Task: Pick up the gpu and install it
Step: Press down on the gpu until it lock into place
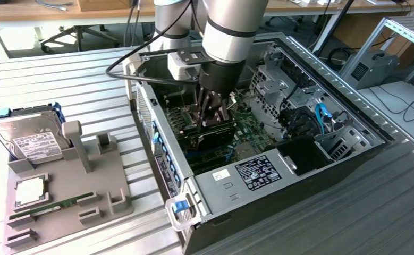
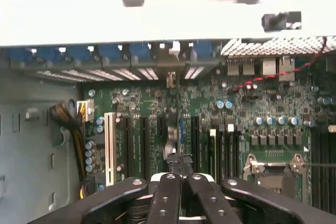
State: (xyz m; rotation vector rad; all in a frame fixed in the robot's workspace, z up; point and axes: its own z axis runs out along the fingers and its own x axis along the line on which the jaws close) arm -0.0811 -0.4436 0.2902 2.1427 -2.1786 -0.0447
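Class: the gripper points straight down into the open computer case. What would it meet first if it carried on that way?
Most likely the gpu, the dark card standing directly under the gripper above the motherboard; how near they already are is unclear.

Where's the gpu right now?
In the exterior view, the gpu sits inside the open computer case, on the motherboard, directly under the gripper.

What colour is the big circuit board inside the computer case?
The circuit board is dark green, clearest in the wrist view.
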